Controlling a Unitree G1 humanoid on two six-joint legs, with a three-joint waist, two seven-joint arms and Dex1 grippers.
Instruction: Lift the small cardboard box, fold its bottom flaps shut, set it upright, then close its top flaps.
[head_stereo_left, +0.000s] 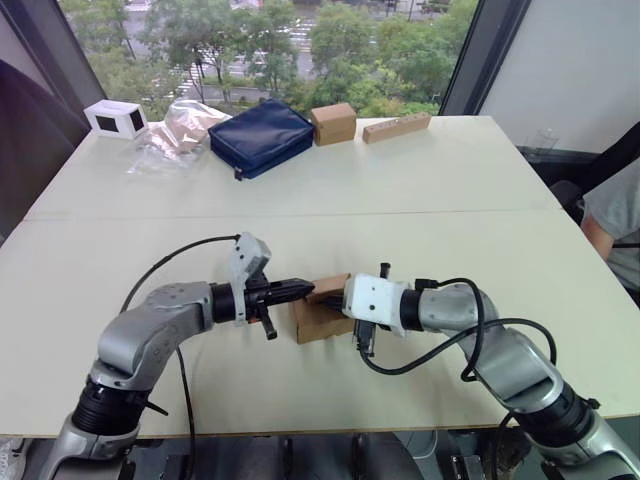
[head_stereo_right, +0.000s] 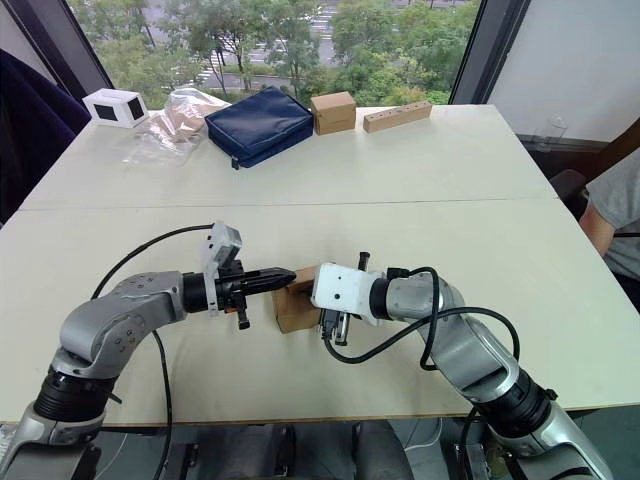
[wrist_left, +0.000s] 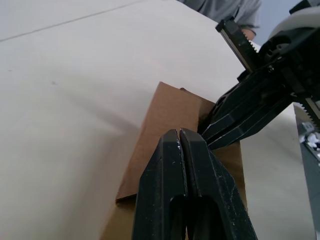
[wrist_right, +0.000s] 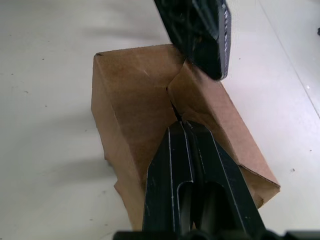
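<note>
Small cardboard box (head_stereo_left: 318, 318) upright on the table (head_stereo_left: 420, 230), near edge. Left gripper (head_stereo_left: 305, 288) and right gripper (wrist_right: 181, 126) both pinched closed, empty, tips pressing the top flaps (wrist_right: 150, 82) from left and right.

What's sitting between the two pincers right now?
The small cardboard box sits between them: the left pincer and the right pincer, both shut, press on its top flaps, as both wrist views show.

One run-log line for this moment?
box upright on table | left gripper shut, right gripper shut, both pressing top flaps

small cardboard box (wrist_right: 135, 100): matt brown cardboard | table (head_stereo_left: 420, 200): smooth matt | fingers (wrist_left: 170, 185): glossy black plastic
</note>
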